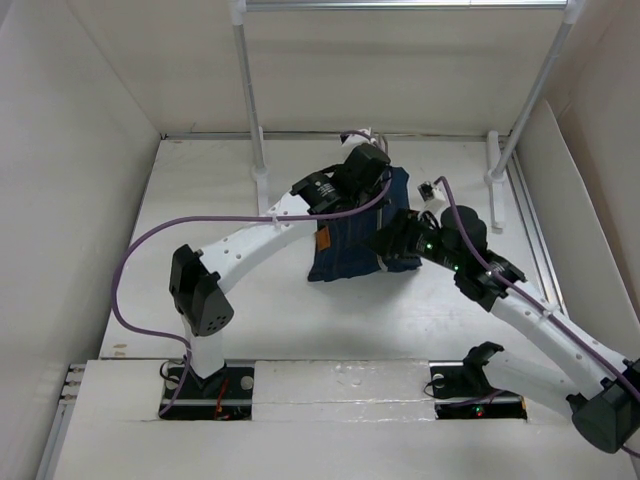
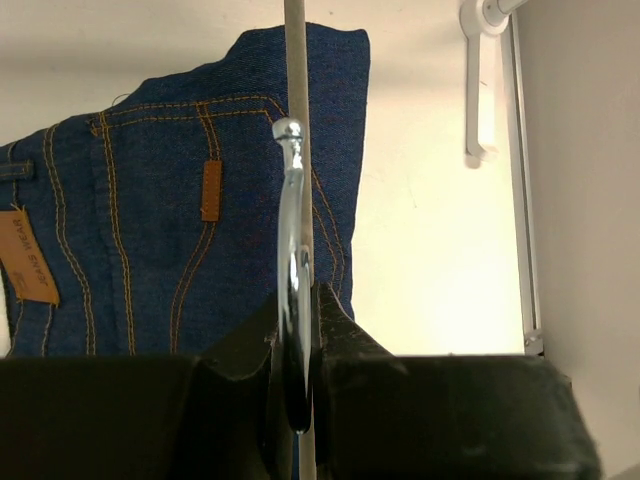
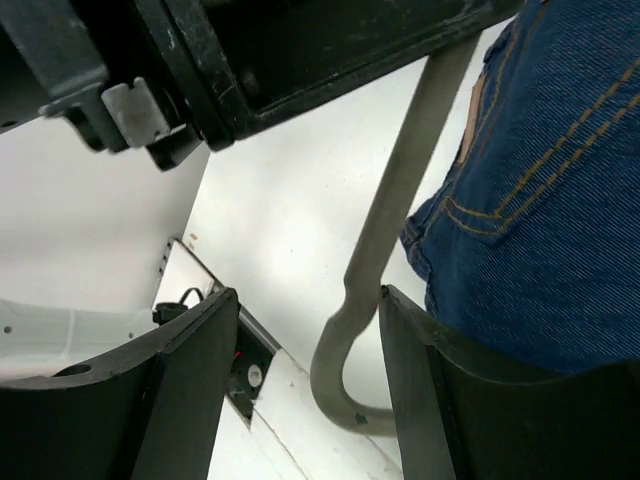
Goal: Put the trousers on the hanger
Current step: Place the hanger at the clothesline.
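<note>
From above we see the left claw (image 1: 366, 150) held high at the far middle of the surface (image 1: 300, 315), between the two white poles (image 1: 250, 90) that stand under the rail (image 1: 400, 5). The trousers (image 1: 350, 245) hang as a dark blue bundle just below and in front of it. In the left wrist view the left claw (image 2: 298, 300) is closed tight on the hanger (image 2: 296, 60), its two black fingers (image 2: 335, 330) pinching the chrome hook (image 2: 290, 210) where it meets the grey rod. That rod runs straight up past the top edge of the trousers (image 2: 150, 230), which spread to its left with the waistband, the yellow seams and the orange-tan patch (image 2: 28, 257) facing the camera. We cannot tell from these views whether the cloth is draped over the hanger's bar or only lies against it. The right claw (image 1: 392, 245) sits lower, at the right side of the bundle. In its own view the right claw (image 3: 305, 298) stands part open. The grey wire of the hanger (image 3: 390, 200) comes down between its fingers (image 3: 190, 390) and bends round at a corner there, near the right finger and well apart from the left one. The trousers (image 3: 560, 220) fill the right side, just beside that wire.
</note>
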`<action>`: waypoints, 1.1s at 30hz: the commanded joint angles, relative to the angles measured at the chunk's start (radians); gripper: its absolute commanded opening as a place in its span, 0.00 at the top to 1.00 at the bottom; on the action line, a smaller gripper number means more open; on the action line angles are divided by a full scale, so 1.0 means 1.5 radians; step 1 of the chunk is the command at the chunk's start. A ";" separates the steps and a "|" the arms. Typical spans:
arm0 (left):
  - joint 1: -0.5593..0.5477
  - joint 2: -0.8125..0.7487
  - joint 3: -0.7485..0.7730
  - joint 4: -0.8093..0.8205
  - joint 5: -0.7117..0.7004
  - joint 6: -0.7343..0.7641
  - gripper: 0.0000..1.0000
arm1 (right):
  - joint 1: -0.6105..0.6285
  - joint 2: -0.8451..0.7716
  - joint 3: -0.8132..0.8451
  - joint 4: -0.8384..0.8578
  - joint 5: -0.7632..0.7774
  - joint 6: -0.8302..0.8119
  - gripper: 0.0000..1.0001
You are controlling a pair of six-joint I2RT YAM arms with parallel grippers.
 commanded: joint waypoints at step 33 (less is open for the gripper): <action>0.045 0.024 0.290 -0.058 0.100 0.063 0.70 | -0.054 0.058 0.016 0.375 -0.076 0.262 1.00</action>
